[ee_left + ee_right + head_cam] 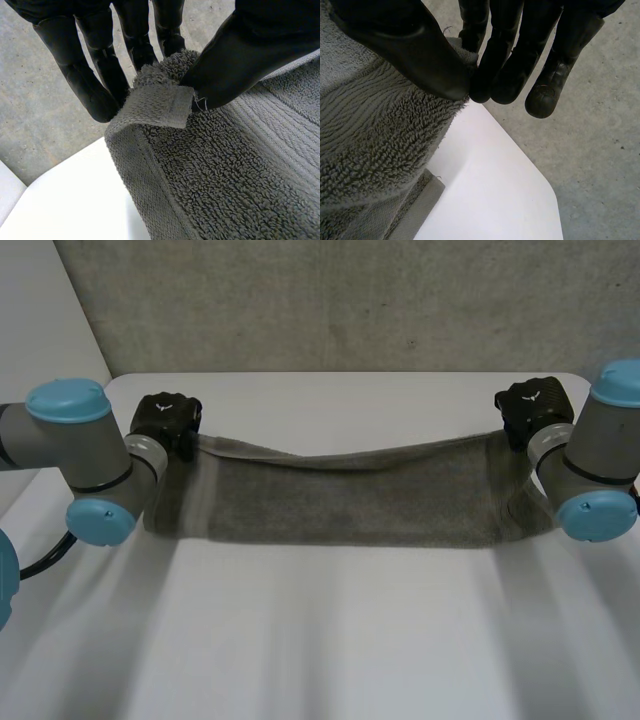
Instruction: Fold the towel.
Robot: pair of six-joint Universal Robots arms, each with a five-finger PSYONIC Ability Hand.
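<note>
The left hand is clamped on one corner of the grey terry towel, near the far left corner of the white surface. In the left wrist view its thumb presses the hemmed corner against the fingers. The right hand pinches the opposite corner near the far right corner of the surface, with the thumb squeezing the pile against the fingertips. The towel stretches between the two hands along the far side of the surface. Its held edge is lifted and sags in the middle. Its lower part lies on the surface, with the near edge running straight across.
</note>
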